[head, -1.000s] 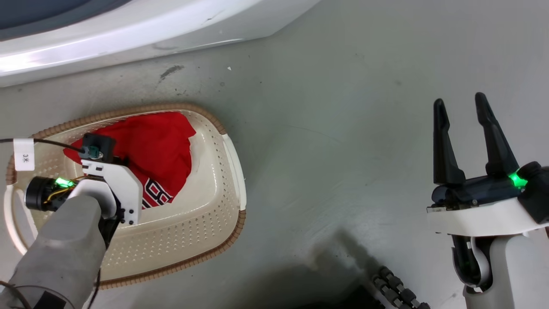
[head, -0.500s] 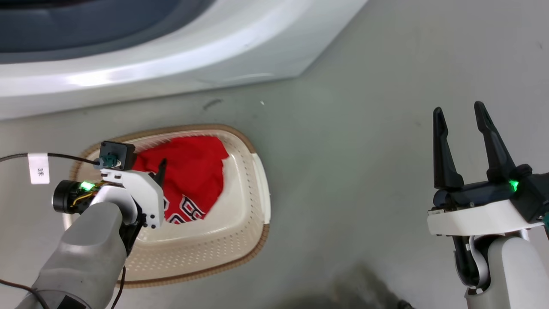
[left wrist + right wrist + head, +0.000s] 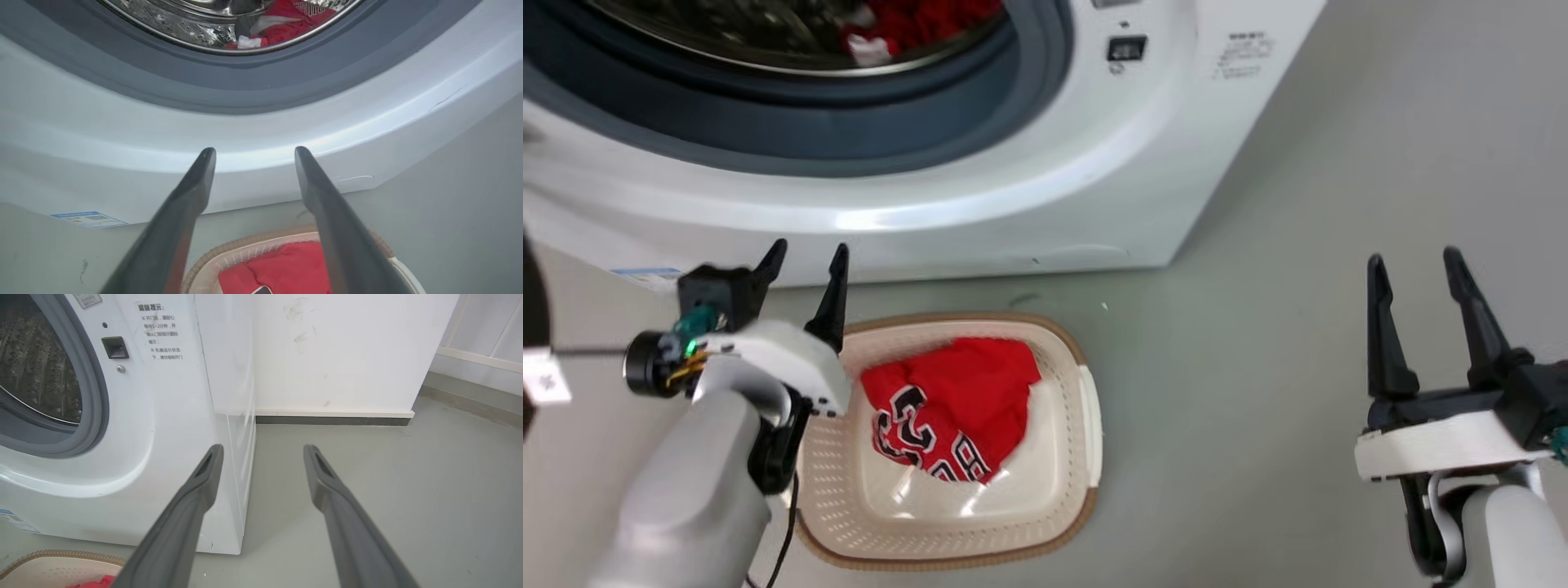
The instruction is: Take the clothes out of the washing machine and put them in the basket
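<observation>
A red jersey [image 3: 952, 408] with black white-edged numbers lies in the cream basket [image 3: 980, 531] on the floor before the white washing machine [image 3: 1029, 180]. More red clothes [image 3: 915, 23] rest inside the steel drum, also seen as red clothes [image 3: 286, 24] in the left wrist view. My left gripper [image 3: 807, 255] is open and empty, raised above the basket's left rim and pointing at the machine [image 3: 253, 134]. At the right my right gripper [image 3: 1414, 263] hangs open and empty over bare floor. The basket [image 3: 245, 255] shows below the left fingers.
The machine's right side [image 3: 229, 396] ends near a white wall [image 3: 347, 351] with a dark baseboard. Grey floor [image 3: 1258, 367] spreads to the right of the basket. A cable with a paper tag [image 3: 543, 380] trails from the left wrist.
The head camera has tilted up, bringing the drum opening into view. My left gripper has risen out of the basket, leaving the jersey lying there, and now points at the machine.
</observation>
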Controlling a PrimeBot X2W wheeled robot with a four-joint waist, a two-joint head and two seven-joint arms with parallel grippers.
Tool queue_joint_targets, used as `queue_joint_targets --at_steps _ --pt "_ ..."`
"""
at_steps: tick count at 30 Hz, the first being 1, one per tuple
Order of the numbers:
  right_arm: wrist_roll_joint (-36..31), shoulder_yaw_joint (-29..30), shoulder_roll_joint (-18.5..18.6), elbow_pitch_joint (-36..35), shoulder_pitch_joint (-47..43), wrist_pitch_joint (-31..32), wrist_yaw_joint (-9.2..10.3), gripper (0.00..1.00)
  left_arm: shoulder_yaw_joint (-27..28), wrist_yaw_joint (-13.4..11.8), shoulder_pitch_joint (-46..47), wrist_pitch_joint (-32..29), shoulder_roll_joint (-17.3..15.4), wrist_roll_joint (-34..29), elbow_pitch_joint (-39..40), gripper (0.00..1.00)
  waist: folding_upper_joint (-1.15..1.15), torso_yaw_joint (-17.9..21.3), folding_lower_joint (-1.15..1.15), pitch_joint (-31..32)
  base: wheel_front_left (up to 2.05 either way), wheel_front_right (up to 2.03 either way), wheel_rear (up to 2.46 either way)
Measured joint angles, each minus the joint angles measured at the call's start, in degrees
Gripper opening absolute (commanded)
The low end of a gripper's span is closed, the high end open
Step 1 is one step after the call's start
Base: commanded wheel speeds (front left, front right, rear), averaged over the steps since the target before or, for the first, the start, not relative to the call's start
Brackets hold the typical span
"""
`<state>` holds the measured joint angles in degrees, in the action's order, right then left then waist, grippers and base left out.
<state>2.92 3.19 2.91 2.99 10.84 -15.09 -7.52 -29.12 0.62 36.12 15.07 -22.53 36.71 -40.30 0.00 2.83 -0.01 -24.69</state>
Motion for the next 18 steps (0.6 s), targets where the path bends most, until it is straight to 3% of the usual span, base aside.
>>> queue_joint_targets --at_steps 3,5,8,18 --pt "-0.3 0.1 0.0 0.9 -1.2 0.0 -0.01 1.00 7.2 -1.7 -7.2 0.0 0.7 -4.7 8.9 1.00 0.00 -1.8 0.00 3.5 0.00 0.00 0.00" --pt "-0.3 0.0 0.0 1.0 -1.5 0.0 -0.01 1.00 8.6 -2.1 -8.8 0.0 1.1 -5.7 10.9 1.00 0.00 -2.2 0.00 4.3 0.00 0.00 0.00" --pt "0.3 -1.0 0.0 1.6 -2.9 0.0 0.00 1.00 16.4 -2.6 -16.7 0.0 3.4 -12.7 20.9 1.00 0.00 -3.2 -0.01 8.3 0.00 0.00 0.00" --pt "1.8 -2.4 0.0 2.0 -3.1 0.0 0.00 1.00 22.0 0.5 -20.6 0.0 5.3 -18.2 25.9 1.00 0.00 -1.9 -0.01 9.2 0.00 0.00 0.00"
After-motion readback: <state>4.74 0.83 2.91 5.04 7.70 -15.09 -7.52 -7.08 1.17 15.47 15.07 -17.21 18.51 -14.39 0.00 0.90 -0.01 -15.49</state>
